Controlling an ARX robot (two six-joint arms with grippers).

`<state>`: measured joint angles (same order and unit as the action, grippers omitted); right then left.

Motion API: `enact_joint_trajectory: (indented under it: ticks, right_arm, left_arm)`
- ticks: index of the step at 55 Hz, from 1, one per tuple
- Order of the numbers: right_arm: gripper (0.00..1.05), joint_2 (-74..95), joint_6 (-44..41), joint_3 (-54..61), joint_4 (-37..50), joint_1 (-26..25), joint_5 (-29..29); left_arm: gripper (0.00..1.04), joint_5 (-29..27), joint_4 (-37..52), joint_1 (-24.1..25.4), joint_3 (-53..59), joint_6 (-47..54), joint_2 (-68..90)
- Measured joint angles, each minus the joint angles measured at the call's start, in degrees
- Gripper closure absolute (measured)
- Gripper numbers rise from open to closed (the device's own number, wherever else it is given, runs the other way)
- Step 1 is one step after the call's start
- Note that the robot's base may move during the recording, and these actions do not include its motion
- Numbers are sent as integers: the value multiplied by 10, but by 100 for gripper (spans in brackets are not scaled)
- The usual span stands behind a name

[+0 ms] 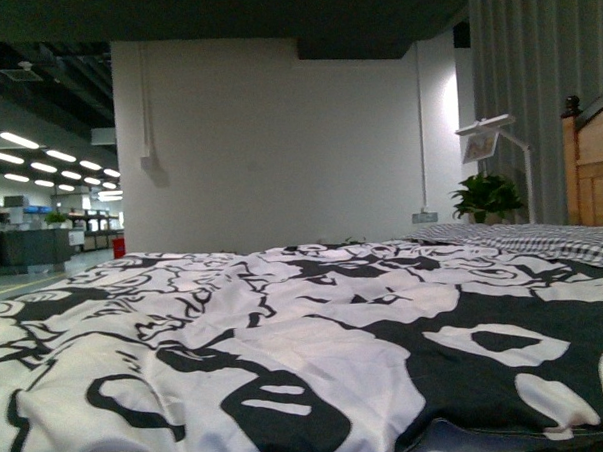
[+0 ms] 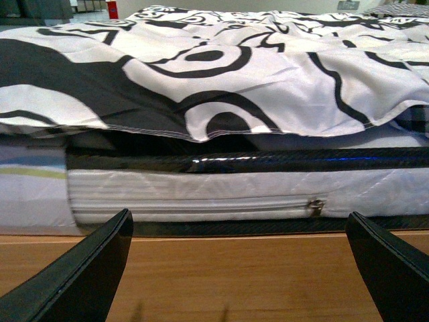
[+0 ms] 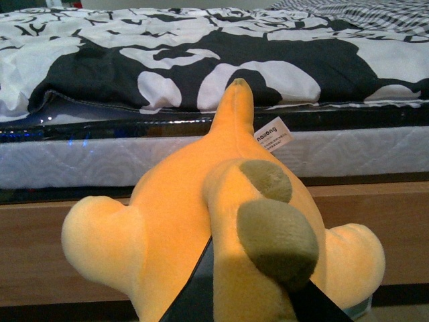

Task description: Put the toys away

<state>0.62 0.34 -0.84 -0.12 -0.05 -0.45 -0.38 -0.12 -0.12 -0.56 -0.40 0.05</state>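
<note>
Closest in, the right claw [image 3: 258,298] is gripping the plush toy [image 3: 194,201]. One black finger [image 3: 201,285] is pressing against the fuzzy orange-yellow body, right beside an olive patch [image 3: 278,241]. The toy is hanging off the bed, in front of its side. Its stubby limbs are spreading to both sides and a white label [image 3: 273,133] is sticking out near its pointed end. Behind the toy, the wooden bed frame [image 3: 375,221] is carrying a white quilted mattress [image 3: 80,164], and a black-and-white duvet [image 3: 322,67] is draping over the mattress edge.

The left claw [image 2: 238,221] is hanging released, with its two dark fingers [image 2: 80,268] standing wide apart and holding nothing. It is facing the same side of the bed, where a metal zipper pull [image 2: 315,206] is showing on the mattress cover.

In the front view neither arm is showing. The duvet is filling the foreground, and a checked sheet [image 1: 542,237] is lying beyond it on the right, next to a wooden headboard [image 1: 594,168]. Farther back, a green potted plant [image 1: 488,196] is sitting under a white lamp [image 1: 488,138], in front of a white wall [image 1: 278,137].
</note>
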Motion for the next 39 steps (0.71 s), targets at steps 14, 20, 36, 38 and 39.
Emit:
enact_joint_trajectory:
  ticks: [14,20,36,38,39]
  right_arm:
    - [97,-2,0,0,0,0,7]
    - [97,-2,0,0,0,0,6]
    - [97,-2,0,0,0,1,5]
    - [97,-2,0,0,0,1,5]
    - [97,-2,0,0,0,1,5]
  left_arm:
    - [6,3,0,0,0,0,1]
    - [6,2,0,0,0,0,0]
    - [6,2,0,0,0,0,0]
    - [6,2,0,0,0,0,0]
    - [6,2,0,0,0,0,0]
